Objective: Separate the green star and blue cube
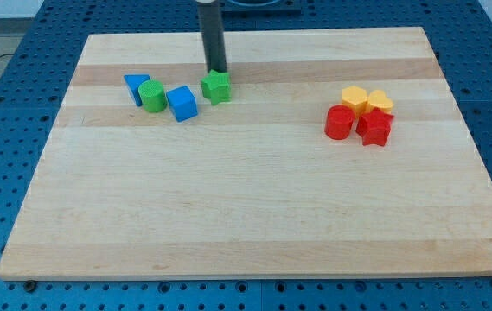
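The green star (216, 87) lies near the top of the wooden board, left of centre. The blue cube (182, 103) sits a short way to its lower left, with a narrow gap between them. My tip (217, 70) stands right at the star's top edge, seemingly touching it. The rod rises straight up out of the view's top.
A green cylinder (151, 96) touches the blue cube's left side, with a blue triangular block (136, 87) beside it. At the right sit a red cylinder (339, 123), a red star (374, 129), a yellow block (354, 98) and a yellow heart (380, 103). The board's top edge (254, 34) is close behind the rod.
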Controlling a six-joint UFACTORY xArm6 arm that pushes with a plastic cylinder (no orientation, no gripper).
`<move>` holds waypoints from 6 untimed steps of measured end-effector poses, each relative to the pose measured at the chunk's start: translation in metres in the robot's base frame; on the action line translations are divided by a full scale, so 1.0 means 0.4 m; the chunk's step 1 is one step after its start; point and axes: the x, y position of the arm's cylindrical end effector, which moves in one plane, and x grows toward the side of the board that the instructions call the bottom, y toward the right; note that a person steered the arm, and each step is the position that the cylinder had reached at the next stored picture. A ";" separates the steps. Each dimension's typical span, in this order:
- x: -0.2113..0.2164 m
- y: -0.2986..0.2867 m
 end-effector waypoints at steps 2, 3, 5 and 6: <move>0.178 -0.050; 0.218 -0.096; 0.220 -0.134; 0.239 -0.184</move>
